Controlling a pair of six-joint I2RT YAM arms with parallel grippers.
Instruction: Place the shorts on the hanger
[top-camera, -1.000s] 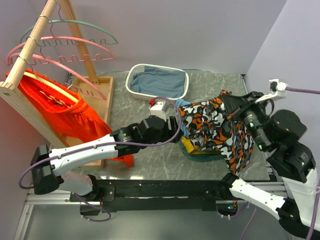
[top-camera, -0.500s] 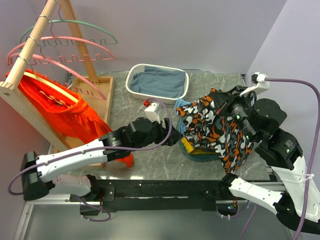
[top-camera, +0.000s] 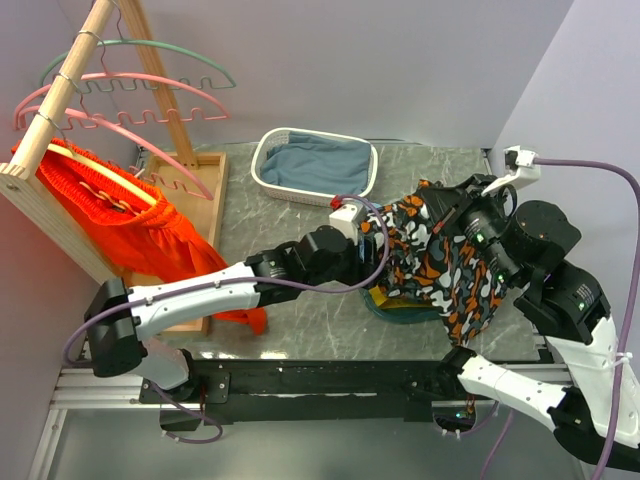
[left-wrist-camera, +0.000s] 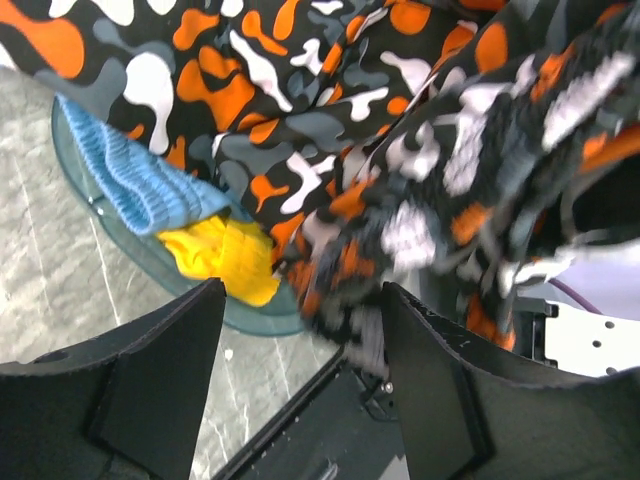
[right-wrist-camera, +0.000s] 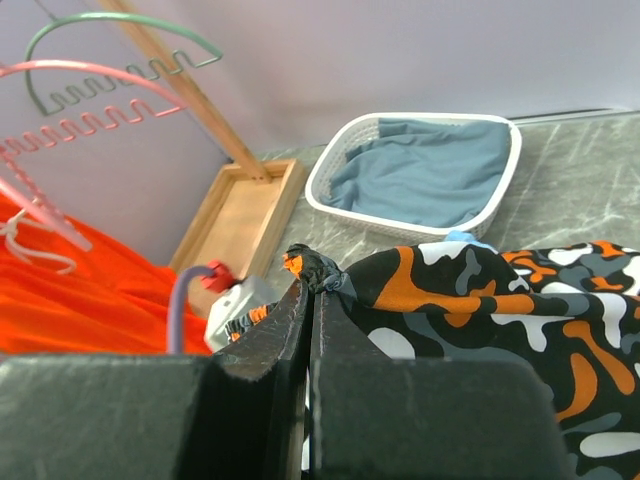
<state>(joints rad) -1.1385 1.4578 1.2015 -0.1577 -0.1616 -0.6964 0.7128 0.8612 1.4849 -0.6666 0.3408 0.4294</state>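
- left gripper (left-wrist-camera: 302, 290) sits near the middle of the table (top-camera: 260, 225), fingers spread wide with nothing pinched, pointing toward 3 o'clock.
- just past its fingers, a teal dish (left-wrist-camera: 110, 235) holds a blue cloth (left-wrist-camera: 140, 180) and a yellow cloth (left-wrist-camera: 225, 262).
- shorts (top-camera: 440, 270) hang raised over the table's 3 o'clock side. they cover part of the dish in the top view, and their lower folds are blurred in the left wrist view.
- right gripper (right-wrist-camera: 309, 290) is clamped tight on a fold of the shorts' upper edge, holding them up.
- white basket (top-camera: 320, 131) with a grey-blue cloth (top-camera: 315, 165) lies at 12 o'clock, apart from the shorts.
- wooden rack (top-camera: 70, 70) stands at 9 to 10 o'clock, and an orange garment (top-camera: 110, 220) hangs from it.
- on the rack's bar hang a green hanger (top-camera: 150, 43), a pink hanger (top-camera: 150, 78) and a second pink hanger (top-camera: 110, 124), all well apart from the shorts.
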